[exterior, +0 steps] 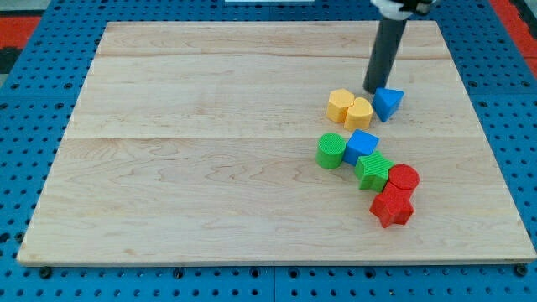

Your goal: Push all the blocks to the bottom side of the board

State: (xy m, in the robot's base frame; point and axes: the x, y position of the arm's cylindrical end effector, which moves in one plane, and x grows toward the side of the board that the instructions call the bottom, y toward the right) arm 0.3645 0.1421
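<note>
Camera view: no claw on this rig, only the rod. My tip (pixel 374 89) sits right-centre of frame, touching the blue triangular block (pixel 387 103) from above-left. Two yellow blocks (pixel 341 105) (pixel 359 112) just left. Green cylinder (pixel 331 150), blue cube (pixel 362 144), green block (pixel 375 169), red cylinder (pixel 404 178), red star (pixel 392 206) cluster below, mid-worktop (pixel 193 168).

This looks like a robotics lab bench. A pale wooden board (pixel 210 168) of glued planks lies on a blue perforated tabletop (pixel 25 151) with a regular grid of holes, like a fixture plate. Red perforated panels (pixel 21 29) show at the upper corners of the frame. Small ribbed, seemingly 3D-printed coloured blocks (pixel 369 147) sit on the board, right of centre.
</note>
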